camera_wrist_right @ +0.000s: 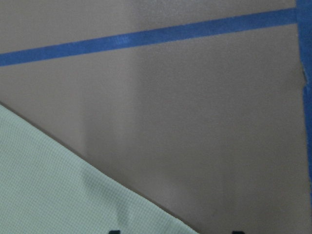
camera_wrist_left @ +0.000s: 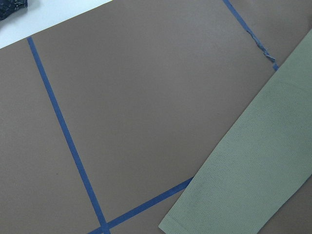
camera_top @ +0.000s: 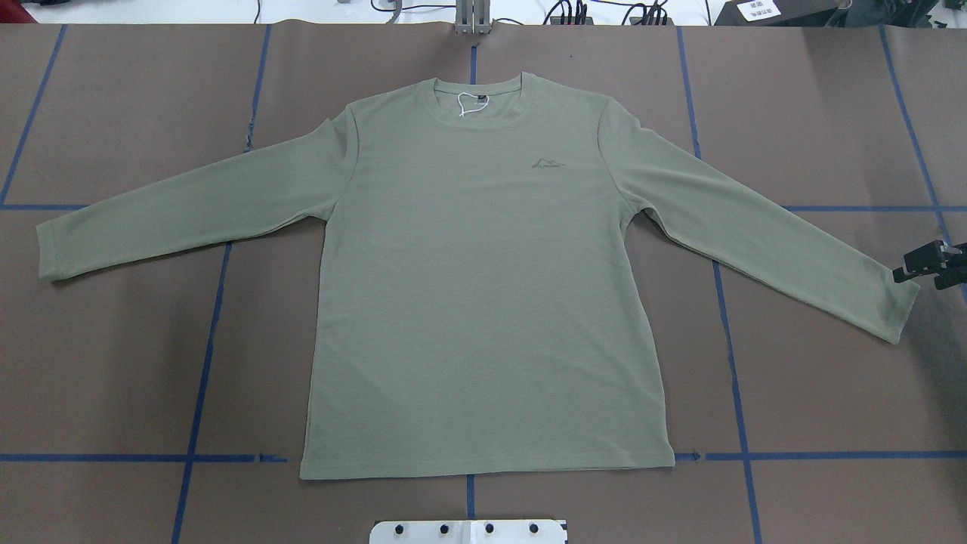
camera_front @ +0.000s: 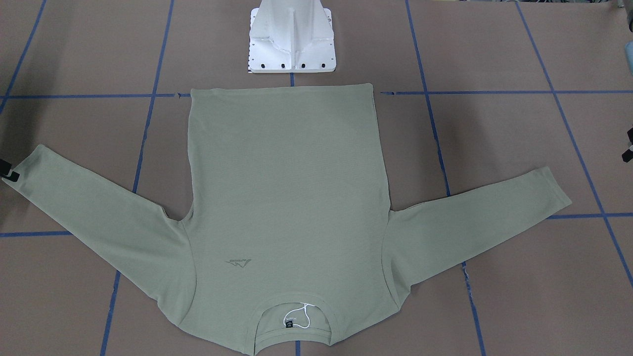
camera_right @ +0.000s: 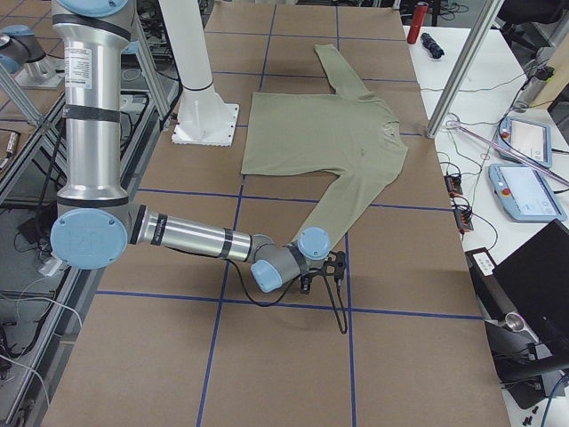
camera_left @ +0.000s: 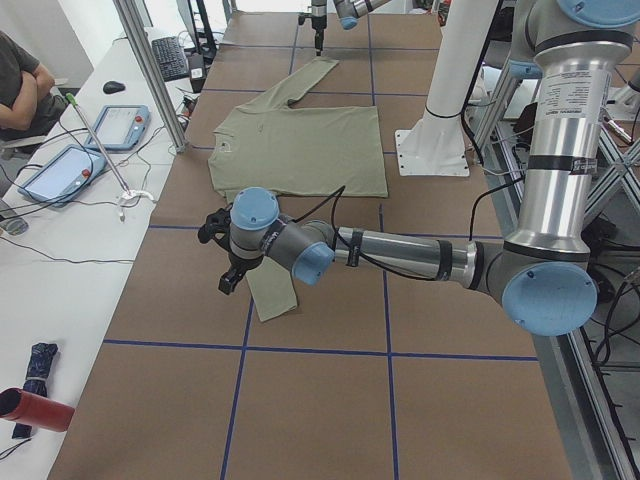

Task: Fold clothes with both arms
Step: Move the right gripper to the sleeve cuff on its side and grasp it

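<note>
**A:** Where is the garment?

**B:** The green shirt [camera_top: 483,287] lies flat and front up in the middle of the overhead frame, on the brown table [camera_top: 113,363]. Its collar is toward the top. Its hem is toward the bottom, just above the white base [camera_top: 468,531]. The sleeves spread out to the frame's left and right.

**A:** And the right gripper?

**B:** The right gripper [camera_top: 923,273] is at the right edge of that frame, at the cuff of the sleeve there. Its fingers look parted, with part of the cuff between them. The right wrist view shows only two dark tips at its bottom edge, well apart, so I am fairly sure but not certain.

**A:** The other one?

**B:** The left gripper [camera_left: 230,272] hangs just beside the other cuff, left of centre in the exterior left view. Its fingers are parted.
</note>
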You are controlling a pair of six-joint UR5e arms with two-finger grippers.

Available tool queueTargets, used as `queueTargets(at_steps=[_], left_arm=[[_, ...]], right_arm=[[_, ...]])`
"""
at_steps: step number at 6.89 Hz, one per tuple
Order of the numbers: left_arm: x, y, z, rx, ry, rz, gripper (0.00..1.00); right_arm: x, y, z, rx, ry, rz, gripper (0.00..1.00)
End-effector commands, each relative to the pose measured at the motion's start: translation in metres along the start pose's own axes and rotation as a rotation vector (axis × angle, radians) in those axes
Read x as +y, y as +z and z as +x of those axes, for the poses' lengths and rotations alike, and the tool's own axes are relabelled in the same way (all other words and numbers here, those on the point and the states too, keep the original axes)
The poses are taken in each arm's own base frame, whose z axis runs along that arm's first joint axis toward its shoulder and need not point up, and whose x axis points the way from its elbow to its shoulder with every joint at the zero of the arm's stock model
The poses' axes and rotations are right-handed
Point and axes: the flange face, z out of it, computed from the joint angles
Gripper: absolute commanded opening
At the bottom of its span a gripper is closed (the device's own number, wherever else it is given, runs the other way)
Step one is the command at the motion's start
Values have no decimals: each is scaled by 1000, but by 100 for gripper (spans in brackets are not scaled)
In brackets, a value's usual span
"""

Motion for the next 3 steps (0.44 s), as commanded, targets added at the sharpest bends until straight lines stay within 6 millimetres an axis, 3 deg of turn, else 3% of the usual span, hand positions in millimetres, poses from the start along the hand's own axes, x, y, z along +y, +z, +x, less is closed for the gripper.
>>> queueTargets(at_steps=[1, 3], left_arm=[[1, 1, -1, -1, -2, -1, 100], [1, 0, -1, -1, -1, 0, 100]], right_arm=[[2, 5, -1, 7, -4, -7, 68], [2, 7, -2, 7, -6, -10, 48]])
